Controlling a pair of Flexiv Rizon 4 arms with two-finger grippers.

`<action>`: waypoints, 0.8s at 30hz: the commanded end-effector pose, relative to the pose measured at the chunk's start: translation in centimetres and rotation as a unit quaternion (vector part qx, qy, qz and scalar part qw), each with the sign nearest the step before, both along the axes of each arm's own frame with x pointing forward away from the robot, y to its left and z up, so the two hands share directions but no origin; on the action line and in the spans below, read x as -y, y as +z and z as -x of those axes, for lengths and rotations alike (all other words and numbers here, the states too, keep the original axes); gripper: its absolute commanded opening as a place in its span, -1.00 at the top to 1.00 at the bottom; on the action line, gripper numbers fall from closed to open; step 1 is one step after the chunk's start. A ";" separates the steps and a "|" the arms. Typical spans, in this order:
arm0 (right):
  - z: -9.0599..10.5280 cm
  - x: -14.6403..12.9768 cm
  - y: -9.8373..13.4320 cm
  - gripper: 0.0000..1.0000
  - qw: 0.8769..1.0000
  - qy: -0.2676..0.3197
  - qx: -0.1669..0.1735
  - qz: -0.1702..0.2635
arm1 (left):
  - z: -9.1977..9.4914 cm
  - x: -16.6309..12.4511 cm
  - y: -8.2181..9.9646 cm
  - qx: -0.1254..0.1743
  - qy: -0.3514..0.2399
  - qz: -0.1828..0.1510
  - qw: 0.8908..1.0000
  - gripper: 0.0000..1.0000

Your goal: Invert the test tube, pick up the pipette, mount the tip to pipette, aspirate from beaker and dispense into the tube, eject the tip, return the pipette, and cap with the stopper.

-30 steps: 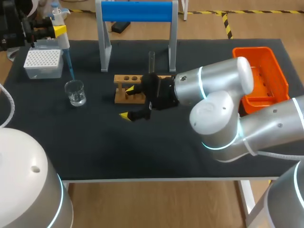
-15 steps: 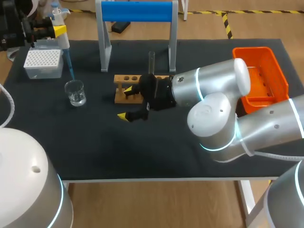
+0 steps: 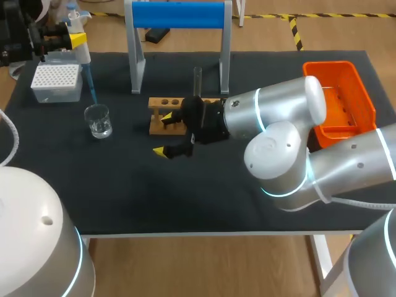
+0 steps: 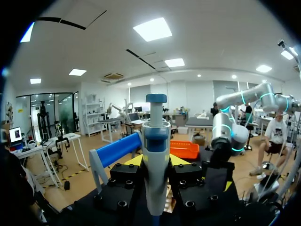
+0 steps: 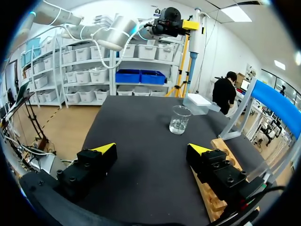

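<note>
My left gripper (image 3: 68, 36) at the table's far left is shut on the white-and-blue pipette (image 3: 79, 43), which stands upright between its fingers (image 4: 136, 160) in the left wrist view. The pipette's blue tip (image 3: 90, 86) slants down and ends just above the glass beaker (image 3: 98, 120). A clear test tube (image 3: 198, 79) stands upright at the wooden rack (image 3: 168, 115). My right gripper (image 3: 164, 133) is open, low over the mat in front of the rack's left end. In the right wrist view the right gripper (image 5: 151, 149) holds nothing, and the beaker (image 5: 179, 120) lies ahead of it.
A white tip box (image 3: 57, 81) sits behind the beaker. A stand with a blue bar (image 3: 179, 15) rises behind the rack. An orange bin (image 3: 346, 93) is at the right edge, behind my right arm. The rack (image 5: 221, 188) lies just beside the right finger.
My right gripper has shifted slightly left along the rack's front, then held still. The left arm and pipette have not moved.
</note>
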State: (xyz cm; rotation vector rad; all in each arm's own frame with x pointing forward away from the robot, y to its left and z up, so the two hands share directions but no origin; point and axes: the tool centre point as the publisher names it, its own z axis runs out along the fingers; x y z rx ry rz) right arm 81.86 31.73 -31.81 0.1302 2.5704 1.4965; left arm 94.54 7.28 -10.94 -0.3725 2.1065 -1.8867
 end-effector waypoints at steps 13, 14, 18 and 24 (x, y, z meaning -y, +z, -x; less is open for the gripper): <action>0.0 -0.1 -0.1 -1.00 1.000 0.000 0.000 0.000 | -0.5 -0.8 -1.3 -0.007 0.000 0.010 1.000 1.00; 0.0 -0.1 -0.1 -1.00 1.000 0.000 0.000 0.000 | -0.6 -0.9 -1.5 -0.007 0.000 0.010 1.000 1.00; 0.0 -0.1 -0.1 -1.00 1.000 0.000 0.000 0.000 | -0.8 -1.3 -2.4 -0.011 0.000 0.016 1.000 1.00; 0.0 -0.1 -0.1 -1.00 1.000 0.000 0.000 0.000 | -1.1 -1.5 -3.3 -0.011 0.000 0.016 1.000 1.00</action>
